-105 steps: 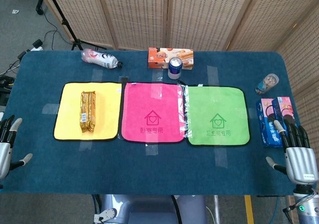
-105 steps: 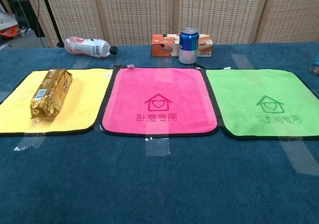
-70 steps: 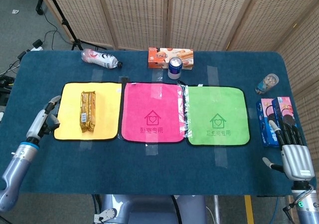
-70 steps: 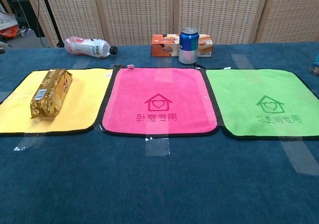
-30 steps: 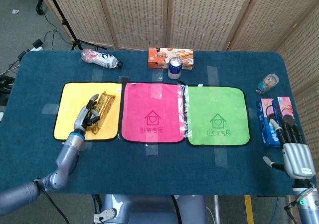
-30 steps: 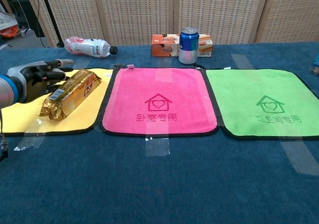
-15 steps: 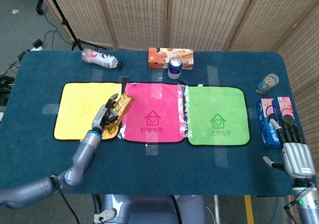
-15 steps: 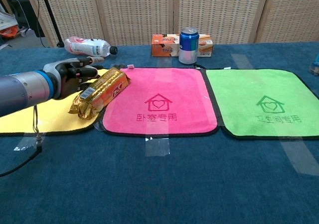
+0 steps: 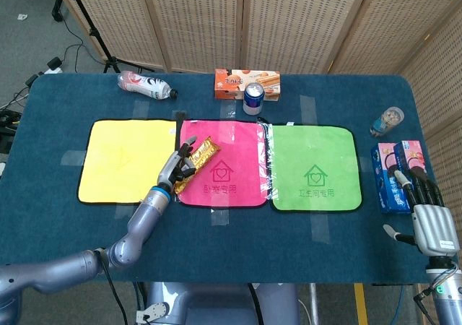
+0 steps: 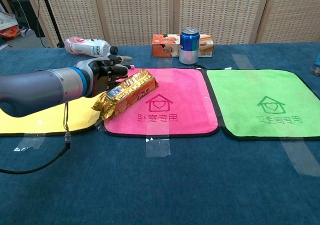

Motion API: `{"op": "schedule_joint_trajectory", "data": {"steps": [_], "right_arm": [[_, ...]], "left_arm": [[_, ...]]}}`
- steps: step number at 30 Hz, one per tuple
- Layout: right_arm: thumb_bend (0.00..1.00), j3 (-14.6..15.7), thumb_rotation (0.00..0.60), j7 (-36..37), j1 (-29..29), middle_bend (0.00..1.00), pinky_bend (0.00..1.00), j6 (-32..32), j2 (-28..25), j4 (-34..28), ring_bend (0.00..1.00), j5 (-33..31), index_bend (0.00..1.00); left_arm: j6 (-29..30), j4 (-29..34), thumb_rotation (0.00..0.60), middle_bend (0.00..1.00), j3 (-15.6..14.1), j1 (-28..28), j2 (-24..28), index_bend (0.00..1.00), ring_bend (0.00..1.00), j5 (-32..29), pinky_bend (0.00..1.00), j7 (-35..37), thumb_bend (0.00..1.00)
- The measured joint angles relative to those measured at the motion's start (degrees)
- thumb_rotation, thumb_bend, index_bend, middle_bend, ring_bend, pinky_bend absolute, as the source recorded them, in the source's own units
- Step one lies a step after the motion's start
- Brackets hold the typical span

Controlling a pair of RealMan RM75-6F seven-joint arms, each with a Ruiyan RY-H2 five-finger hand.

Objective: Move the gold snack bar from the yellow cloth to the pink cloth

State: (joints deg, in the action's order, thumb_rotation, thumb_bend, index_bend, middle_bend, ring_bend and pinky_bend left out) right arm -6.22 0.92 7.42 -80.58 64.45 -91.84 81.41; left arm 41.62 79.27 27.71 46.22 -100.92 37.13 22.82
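My left hand grips the gold snack bar and holds it over the left part of the pink cloth. The bar lies slanted, its near end above the pink cloth's left edge. The yellow cloth to the left is bare. My right hand hangs at the table's right front edge with its fingers apart, holding nothing; the chest view does not show it.
A green cloth lies right of the pink one. Along the back stand a lying bottle, an orange box and a blue can. Blue snack boxes and a small jar sit at the right.
My left hand has carried the gold bar rightward, off the yellow cloth and over the pink cloth's left side. The right hand has stayed put.
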Motion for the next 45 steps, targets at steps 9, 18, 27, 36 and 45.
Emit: {"op": "schedule_joint_trajectory", "data": {"steps": [9,18,27,36,45], "right_arm": [[0.0,-0.14,0.6,0.23,0.11,0.0,0.0,0.24,-0.04,0.09,0.0,-0.46,0.0],[0.0,-0.01,0.6,-0.18,0.28,0.0,0.0,0.57,0.07,-0.03,0.0,-0.53,0.0],[0.0,0.29,0.6,0.3,-0.02,0.0,0.0,-0.08,-0.15,-0.4,0.0,0.19,0.0],[0.0,0.85,0.6,-1.8,-0.15,0.0,0.0,-0.98,0.4,-1.13,0.0,1.55,0.0],[0.0,1.19,0.6,-3.7,-0.53,0.0,0.0,-2.38,1.14,-1.34,0.0,2.6,0.0]], "left_arm": [[-0.27,-1.44,0.6,0.0,1.15,4.0,-3.41,0.0,0.0,-3.75,0.0,-3.05,1.0],[2.86,-0.89,0.6,0.0,1.14,3.39,-4.04,0.0,0.0,-0.62,0.0,-3.75,1.0],[8.21,2.61,0.6,0.0,-2.07,-2.96,3.36,0.0,0.0,13.58,0.0,-3.78,0.07],[19.54,5.47,0.6,0.0,-9.69,-13.79,20.93,0.0,0.0,30.23,0.0,-7.34,0.0],[27.3,7.05,0.6,0.0,-17.79,-23.54,30.01,0.0,0.0,35.77,0.0,-10.05,0.0]]}}
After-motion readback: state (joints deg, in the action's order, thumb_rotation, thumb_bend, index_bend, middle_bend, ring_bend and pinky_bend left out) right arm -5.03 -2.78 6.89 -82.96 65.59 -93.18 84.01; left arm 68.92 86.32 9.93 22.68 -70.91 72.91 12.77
